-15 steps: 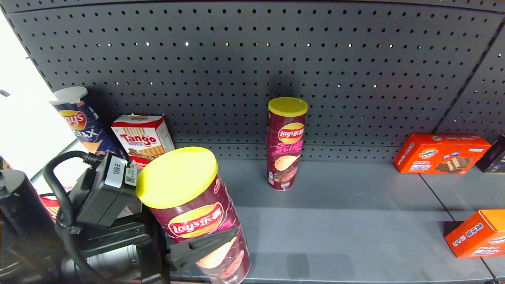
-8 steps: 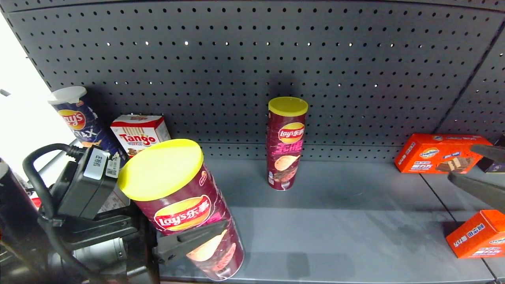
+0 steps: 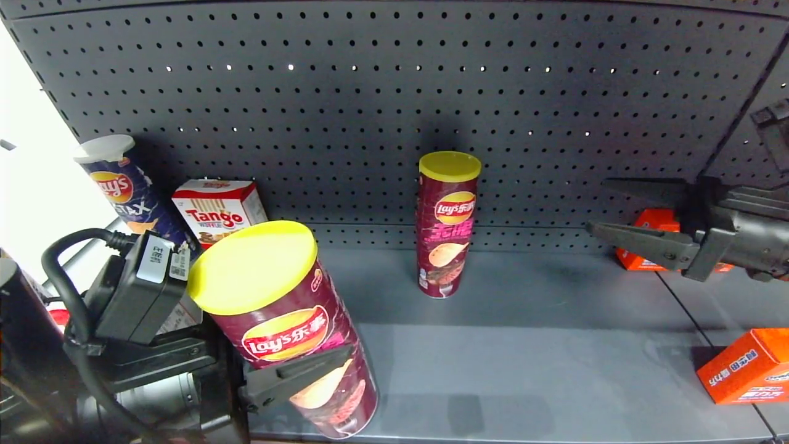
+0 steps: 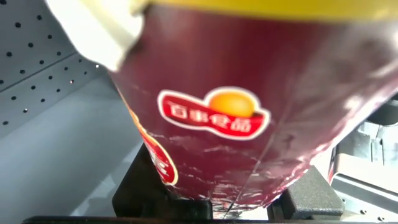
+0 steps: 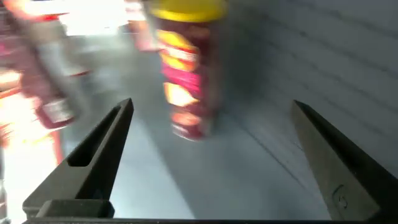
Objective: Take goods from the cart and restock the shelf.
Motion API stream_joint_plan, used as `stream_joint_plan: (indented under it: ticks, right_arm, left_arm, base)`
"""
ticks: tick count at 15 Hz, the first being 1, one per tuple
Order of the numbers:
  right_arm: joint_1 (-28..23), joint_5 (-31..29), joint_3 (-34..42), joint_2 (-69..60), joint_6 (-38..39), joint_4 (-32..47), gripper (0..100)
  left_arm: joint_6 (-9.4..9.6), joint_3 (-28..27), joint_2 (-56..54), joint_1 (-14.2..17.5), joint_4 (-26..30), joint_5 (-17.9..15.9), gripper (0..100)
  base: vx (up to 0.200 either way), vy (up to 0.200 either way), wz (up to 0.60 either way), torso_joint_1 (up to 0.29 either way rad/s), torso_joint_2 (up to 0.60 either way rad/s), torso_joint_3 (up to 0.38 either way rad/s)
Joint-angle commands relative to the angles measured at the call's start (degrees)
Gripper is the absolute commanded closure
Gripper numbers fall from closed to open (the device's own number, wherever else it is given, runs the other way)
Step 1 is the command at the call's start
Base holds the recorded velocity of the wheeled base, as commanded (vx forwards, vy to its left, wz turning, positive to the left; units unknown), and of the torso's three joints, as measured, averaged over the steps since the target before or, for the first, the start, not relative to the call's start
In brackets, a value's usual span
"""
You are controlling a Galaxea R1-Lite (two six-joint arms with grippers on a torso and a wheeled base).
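My left gripper (image 3: 290, 370) is shut on a maroon chip can with a yellow lid (image 3: 290, 320), tilted at the front left edge of the grey shelf (image 3: 524, 370); the same held can (image 4: 249, 124) is seen close up in the left wrist view. A second, matching chip can (image 3: 448, 225) stands upright at the back middle of the shelf, and it (image 5: 186, 74) appears ahead of my right gripper (image 5: 211, 143). My right gripper (image 3: 607, 209) hovers open above the shelf's right side, fingers pointing left toward the standing can, well apart from it.
A blue chip can (image 3: 123, 191) and a red-and-white wafer box (image 3: 222, 213) stand at the back left. An orange box (image 3: 653, 237) lies at the back right behind my right gripper, another orange box (image 3: 743, 367) at the front right. A perforated back panel (image 3: 394, 92) closes the rear.
My right gripper has come in from the right edge and risen, now open above the shelf's right side. The left gripper with its can shifted left, then held still.
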Motion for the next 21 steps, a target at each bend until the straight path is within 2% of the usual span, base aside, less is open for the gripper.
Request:
stream_joint_plan:
  ticks: [1,3,8,21]
  right_arm:
    - [2.2,5.4,-4.3,7.9,-0.8,-0.7,0]
    - [4.0,9.6,-8.1,11.2,-0.8,-0.6,0]
    - [6.9,9.7,-15.8,19.9,-0.8,-0.5,0]
    - [9.0,9.3,-22.8,30.8,-1.0,-0.7,0]
  left_arm:
    - [0.02,0.4,0.0,0.0,-0.1,0.0,100]
    - [0.02,0.7,0.0,0.4,-0.1,0.0,100]
    - [0.02,1.2,-0.1,1.2,-0.1,0.0,100]
    - [-0.07,2.2,0.6,2.5,-0.1,-0.1,100]
  base:
    - [0.000,0.000,0.00,0.000,0.00,0.000]
    - [0.000,0.000,0.00,0.000,0.00,0.000]
    - [0.000,0.000,0.00,0.000,0.00,0.000]
    - [0.000,0.000,0.00,0.000,0.00,0.000]
